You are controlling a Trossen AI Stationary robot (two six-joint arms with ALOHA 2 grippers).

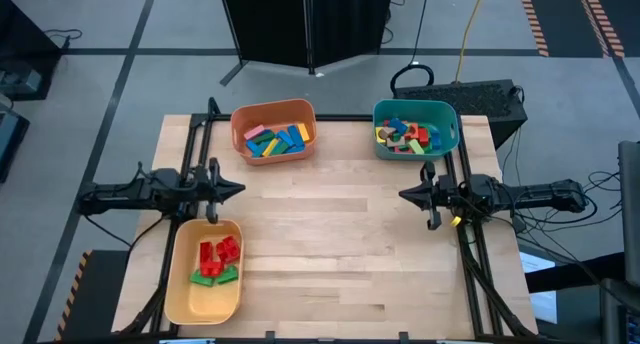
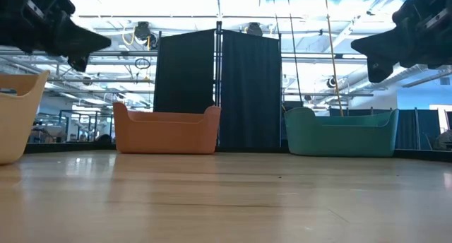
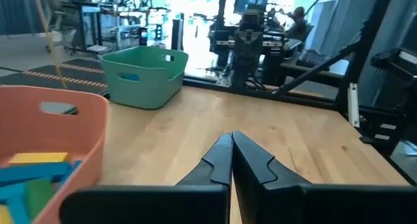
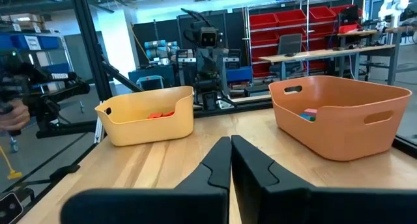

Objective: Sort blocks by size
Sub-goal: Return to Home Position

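Left wrist view first: the left jaws are pinched tight together, tip against tip, gripping nothing, hanging over bare wood of the worktop [image 1: 330, 244]. Right wrist view, same story: the right jaws are pressed flat on each other and carry nothing.

Up to the high view. The left arm [image 1: 150, 196] reaches in from the left edge, its jaws pointing inward just on the near side of the orange bin [image 1: 272, 106], off that bin's left corner. The right arm [image 1: 520, 196] mirrors it from the right edge, its jaws aimed back at the left pair, well apart from the orange bin and off to its right. Low view agrees: both sets hang high, clear of the wood.

Now the blocks, all 3 lots of them. Inside the orange bin lie long flat bars [image 1: 275, 139], yellow, blue and green, with a touch of pink. To the right of the orange bin, along the same far edge with a gap between them, stands the teal bin [image 1: 415, 103], holding a jumble of smaller pieces [image 1: 408, 136] in red, blue, green and yellow. Well apart from the orange bin, at the near left corner on the other side of the left arm, sits the yellow bin [image 1: 205, 302], with red pieces [image 1: 220, 252] and green pieces [image 1: 212, 276] gathered at the end nearer the orange bin.
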